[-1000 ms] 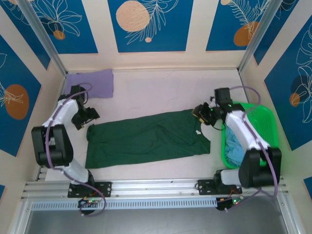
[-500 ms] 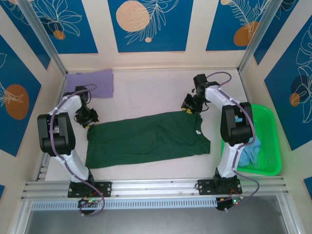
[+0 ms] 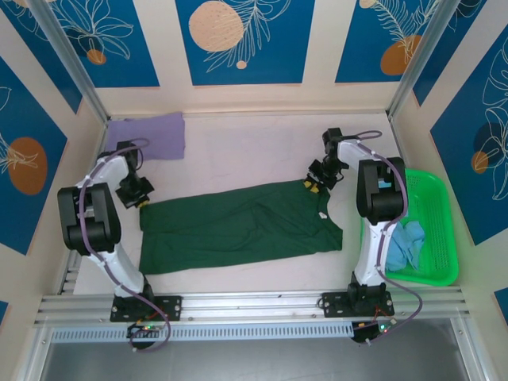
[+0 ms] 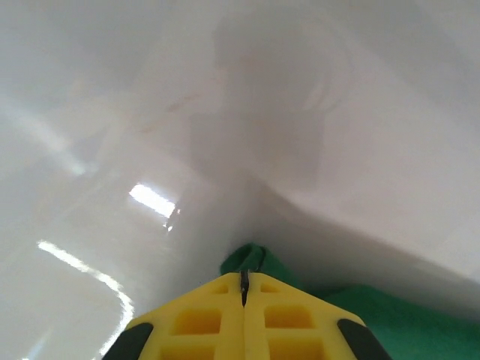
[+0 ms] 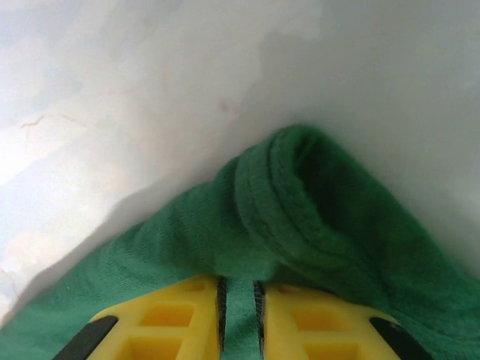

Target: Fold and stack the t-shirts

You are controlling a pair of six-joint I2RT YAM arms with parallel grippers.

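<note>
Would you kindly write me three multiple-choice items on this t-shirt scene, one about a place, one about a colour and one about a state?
1. Where does the lavender t-shirt lie?
A. near edge
B. far left corner
C. far right corner

2. What colour is the basket?
A. bright green
B. red
C. white

3. What is the right tool doing?
A. hanging wide open
B. part open over the dark green t-shirt
C. holding a blue shirt

Key: 1 B, the folded purple cloth lies there; 2 A, its plastic walls are green; 3 B, green cloth shows between its parted jaws.
</note>
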